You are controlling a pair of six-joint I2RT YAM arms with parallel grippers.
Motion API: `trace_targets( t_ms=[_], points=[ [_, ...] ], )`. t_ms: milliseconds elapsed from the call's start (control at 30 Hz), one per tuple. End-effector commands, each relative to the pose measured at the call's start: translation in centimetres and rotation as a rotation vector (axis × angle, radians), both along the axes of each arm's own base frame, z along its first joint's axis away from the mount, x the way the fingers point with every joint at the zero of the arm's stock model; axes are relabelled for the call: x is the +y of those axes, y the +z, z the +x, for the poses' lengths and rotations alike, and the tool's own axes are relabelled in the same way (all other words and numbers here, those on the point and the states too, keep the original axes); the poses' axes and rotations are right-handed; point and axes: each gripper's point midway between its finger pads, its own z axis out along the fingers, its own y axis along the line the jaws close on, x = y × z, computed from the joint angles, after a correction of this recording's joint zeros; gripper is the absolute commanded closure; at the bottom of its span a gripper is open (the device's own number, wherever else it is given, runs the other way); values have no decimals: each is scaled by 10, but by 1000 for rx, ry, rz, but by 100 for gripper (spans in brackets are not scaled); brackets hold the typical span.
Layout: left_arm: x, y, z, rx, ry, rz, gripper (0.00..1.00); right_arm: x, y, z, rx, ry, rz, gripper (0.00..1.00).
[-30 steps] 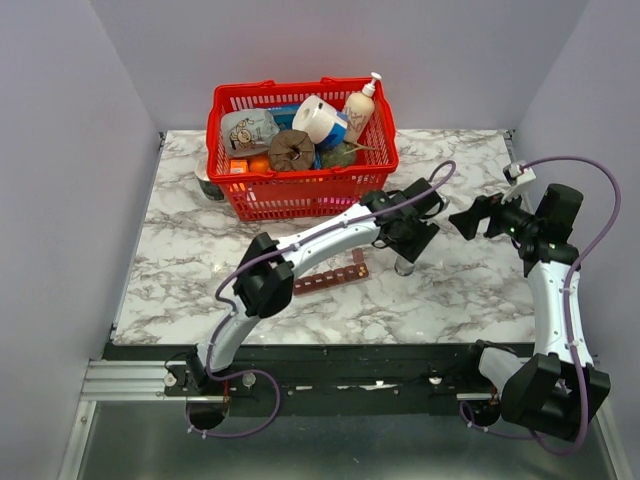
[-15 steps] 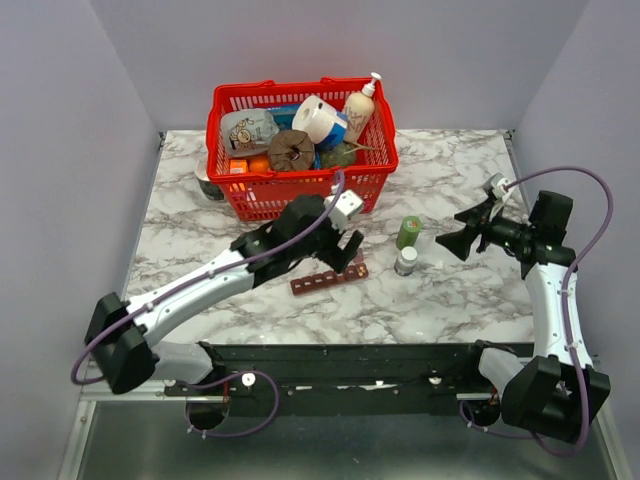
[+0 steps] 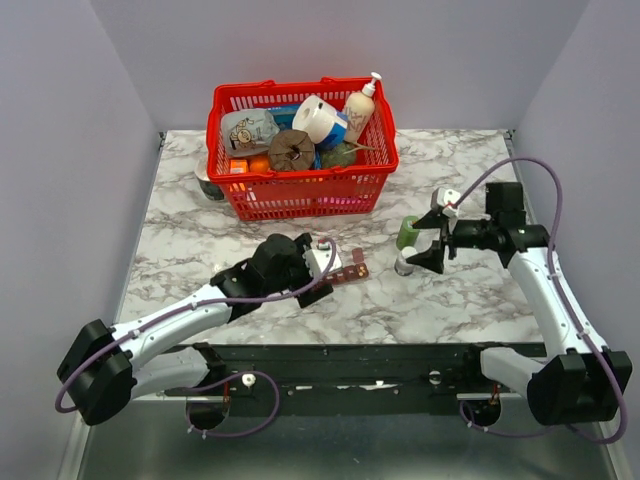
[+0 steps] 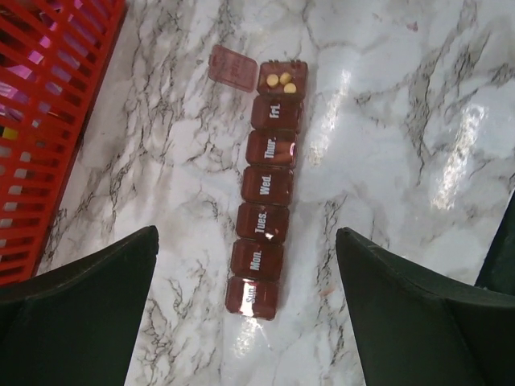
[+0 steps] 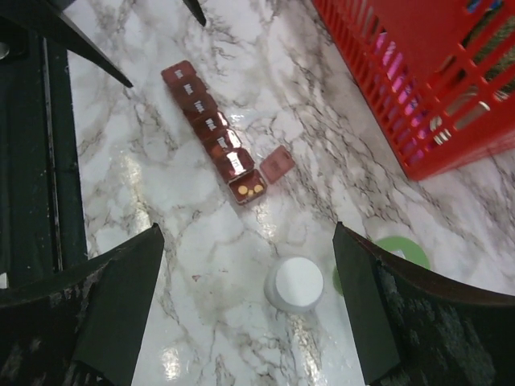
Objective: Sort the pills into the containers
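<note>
Left wrist view: containers (image 4: 265, 233) lie flat on the marble table (image 4: 402, 121), a dark-red strip running from the lower centre up to the upper centre of the frame. Six lids are down, lettered Sun. at the bottom through Fri. near the top. The end compartment above Fri. is uncovered, its lid (image 4: 229, 66) swung out to the left. Three yellowish pills (image 4: 282, 80) sit inside it

Left gripper (image 3: 325, 268) in the top view is at centre frame, above the strip and hiding most of it. Its jaws are spread wide, nothing between them, one finger (image 4: 88, 305) on each side of the strip and clear of it

Right gripper (image 3: 428, 243) is right of centre in the top view, jaws likewise parted and holding nothing. In its wrist view a white-capped bottle (image 5: 296, 283) stands at lower centre, a green-lidded one (image 5: 386, 245) just to its right, partly behind a finger. The strip lies apart from both, toward upper left

Red basket (image 3: 300, 195), full of goods, upper centre of the top view, beyond the strip
</note>
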Motion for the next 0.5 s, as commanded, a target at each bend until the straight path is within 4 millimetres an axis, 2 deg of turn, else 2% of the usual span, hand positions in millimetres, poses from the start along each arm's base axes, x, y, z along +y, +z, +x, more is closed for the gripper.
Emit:
trace_targets(
  t_ms=[0, 33, 233, 267, 467],
  points=[
    [-10, 2, -3, -183, -169, -23, 1, 24, -4, 10, -52, 73, -59, 6],
    [-11, 1, -3, -189, -177, -26, 1, 35, -7, 12, -46, 104, -64, 6],
    [-18, -16, 2, -145, -193, 20, 1, 62, -21, 23, 53, 104, -83, 12],
    [-19, -18, 2, -140, -203, 30, 1, 65, -24, 29, 71, 94, -93, 12],
    [-27, -39, 11, -121, -221, 122, 2, 75, -33, 36, 159, 39, -76, 17]
  ],
)
